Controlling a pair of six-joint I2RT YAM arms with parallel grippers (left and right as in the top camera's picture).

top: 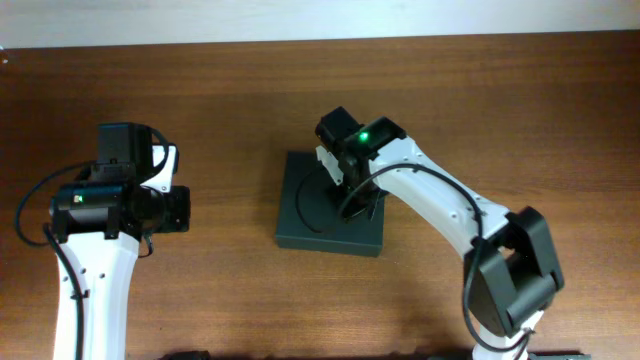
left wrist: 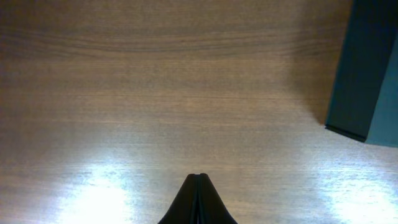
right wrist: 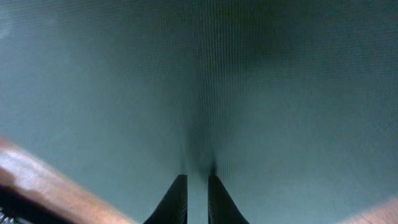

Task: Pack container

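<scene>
The container [top: 330,235] is a dark green-black box lying flat at the table's middle with its lid down. My right gripper [top: 352,188] is over its lid, pointing down. In the right wrist view the lid [right wrist: 249,81] fills the frame, and the right gripper [right wrist: 197,176] is very close to it, a narrow gap between the fingers and nothing in it. My left gripper [top: 183,210] hangs over bare table to the left, apart from the box. In the left wrist view it [left wrist: 198,176] is shut on nothing, with the container's corner [left wrist: 364,68] at the far right.
The wooden table [top: 220,300] spreads all around the box. A black cable [top: 299,205] from the right arm loops over the lid's left part. A pale wall strip [top: 300,18] runs along the far edge. No hand tools show.
</scene>
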